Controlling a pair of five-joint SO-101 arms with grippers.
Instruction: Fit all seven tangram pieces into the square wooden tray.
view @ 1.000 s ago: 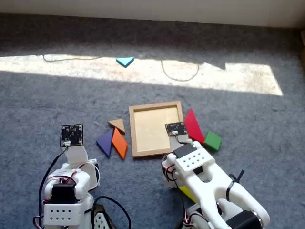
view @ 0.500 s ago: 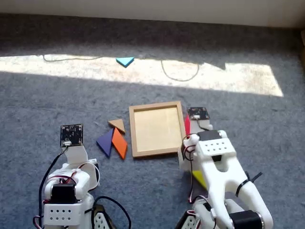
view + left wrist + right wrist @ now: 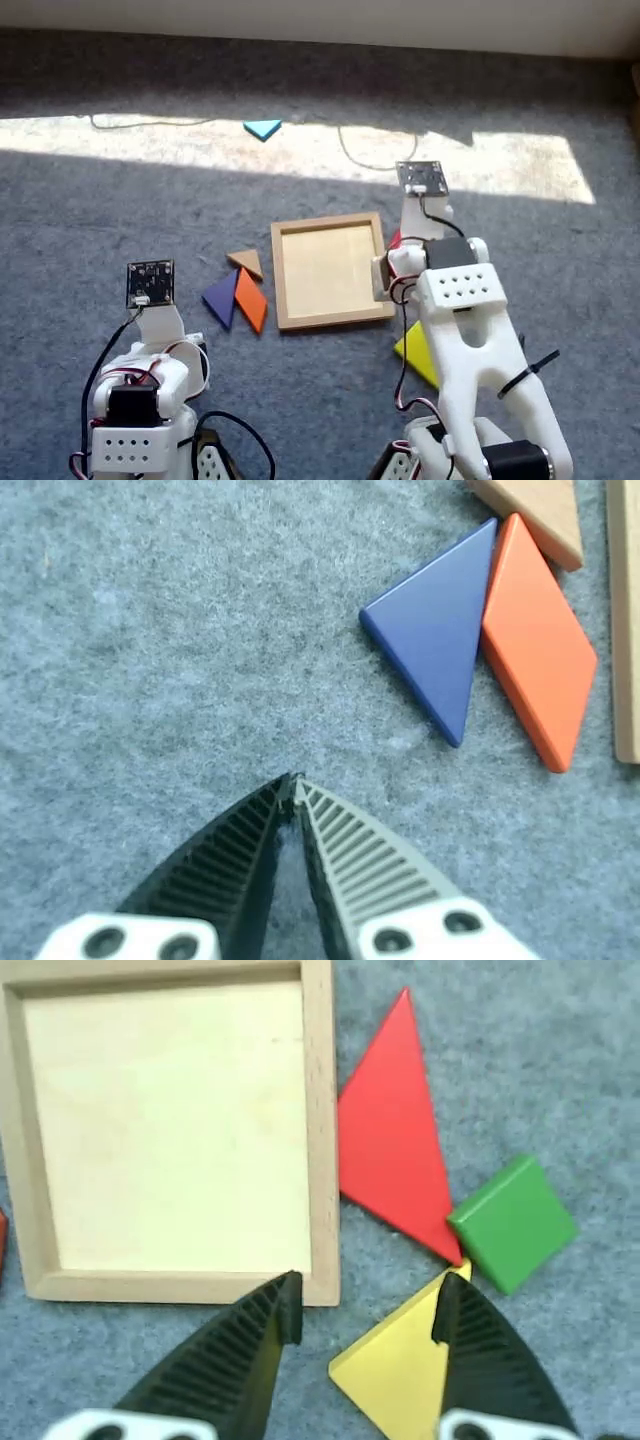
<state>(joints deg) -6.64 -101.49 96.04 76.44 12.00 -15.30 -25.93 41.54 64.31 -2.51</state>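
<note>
tray (image 3: 320, 1110): smooth bare wood | carpet (image 3: 150, 630): fuzzy cloth | red triangle (image 3: 395, 1140): matt

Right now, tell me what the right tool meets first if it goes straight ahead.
Probably the red triangle, just beyond the yellow triangle; depth is unclear.

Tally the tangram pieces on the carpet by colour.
Light blue triangle: 1
Tan triangle: 1
Dark blue triangle: 1
Orange parallelogram: 1
Red triangle: 1
Green square: 1
Yellow triangle: 1
Total: 7, all outside the tray.
</note>
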